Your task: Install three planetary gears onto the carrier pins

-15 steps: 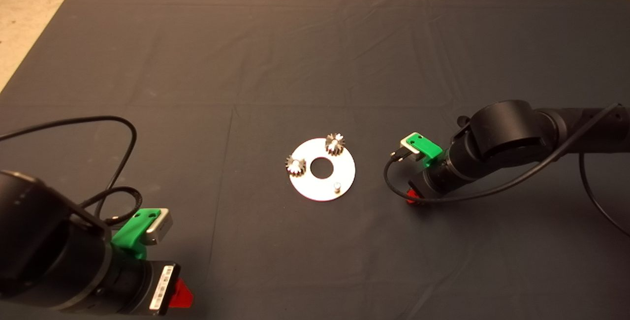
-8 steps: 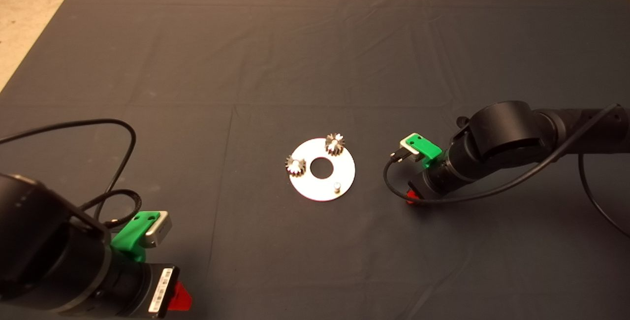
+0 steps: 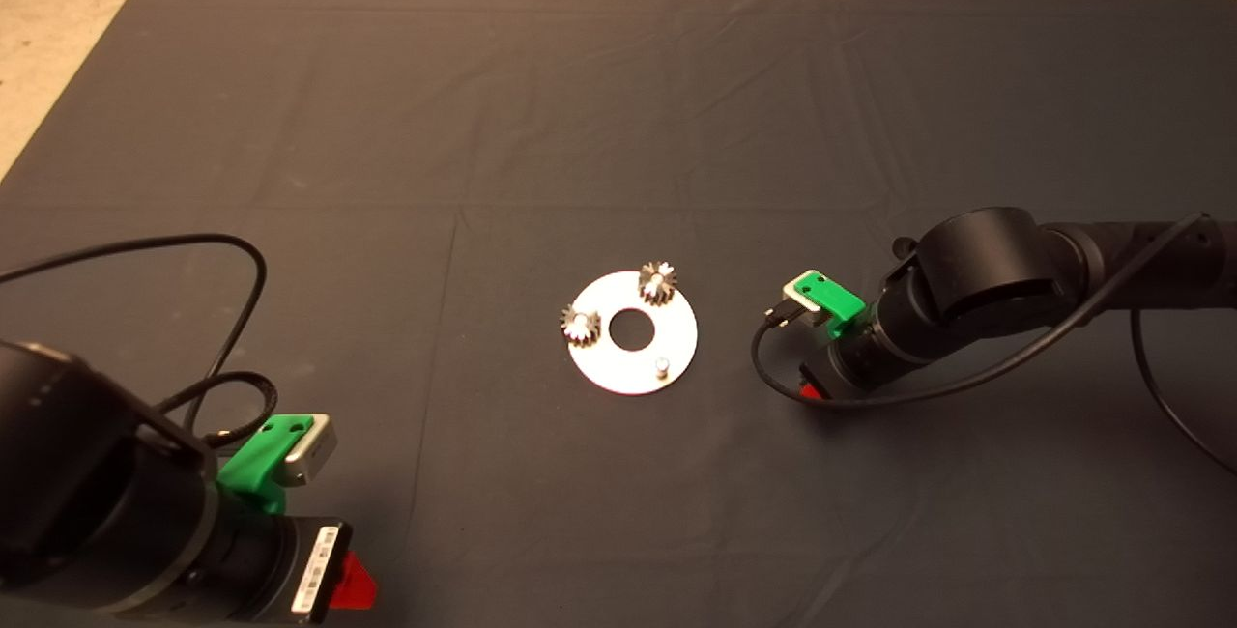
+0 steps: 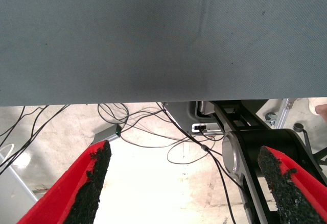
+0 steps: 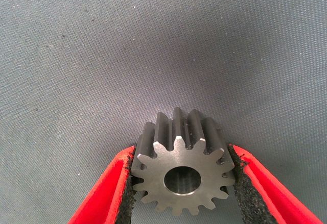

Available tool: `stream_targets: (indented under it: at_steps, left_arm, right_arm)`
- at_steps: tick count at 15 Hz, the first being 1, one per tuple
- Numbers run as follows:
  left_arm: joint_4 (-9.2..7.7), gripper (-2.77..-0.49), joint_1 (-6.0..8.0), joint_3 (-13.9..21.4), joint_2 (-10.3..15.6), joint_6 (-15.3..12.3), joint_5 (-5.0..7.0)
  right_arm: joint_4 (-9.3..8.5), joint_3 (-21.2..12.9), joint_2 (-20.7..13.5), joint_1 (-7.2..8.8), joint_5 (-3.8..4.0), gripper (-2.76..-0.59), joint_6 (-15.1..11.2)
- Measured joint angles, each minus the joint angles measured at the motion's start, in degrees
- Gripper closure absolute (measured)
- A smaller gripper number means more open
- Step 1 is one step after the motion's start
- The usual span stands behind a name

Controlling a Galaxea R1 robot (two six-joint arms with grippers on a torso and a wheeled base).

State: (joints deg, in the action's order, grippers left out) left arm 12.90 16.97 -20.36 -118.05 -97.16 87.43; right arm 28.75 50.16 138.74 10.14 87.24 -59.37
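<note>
Planetary gears: we see two (image 3: 657,282) (image 3: 580,323) on the disc (image 3: 676,338); our right gripper (image 5: 182,193), at 3 o'clock from it, grasps the third gear (image 5: 181,169); left gripper (image 4: 186,183) parked with fingers spread

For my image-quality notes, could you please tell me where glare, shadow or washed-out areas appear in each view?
Head view: the shiny disc glares bright against the dark mat, and the right arm casts a soft shadow beneath it. Left wrist view: the floor beyond the mat's edge is washed out. Right wrist view: evenly lit, the held gear sharp between the fingers.
</note>
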Motion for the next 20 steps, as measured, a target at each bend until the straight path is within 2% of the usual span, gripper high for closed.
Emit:
stream_targets:
  at_steps: [3,15,19,20]
  left_arm:
    - [0.00,-2.04,0.00,0.00,0.00,0.00,0.00]
    - [0.00,-2.04,-0.30,0.00,0.02,0.00,0.02]
    - [0.00,-2.04,-0.33,0.00,0.00,0.00,0.00]
    - [0.00,-2.04,-0.35,0.00,0.01,0.00,0.00]
  right_arm:
    - [0.00,0.00,0.02,0.00,-0.02,-1.17,0.00]
    - [0.01,-0.04,0.06,0.00,0.04,-1.10,-0.02]
    - [-0.24,-0.06,1.11,0.16,0.72,-1.10,-0.11]
    - [-0.76,-0.15,2.16,0.68,0.74,-1.10,-0.30]
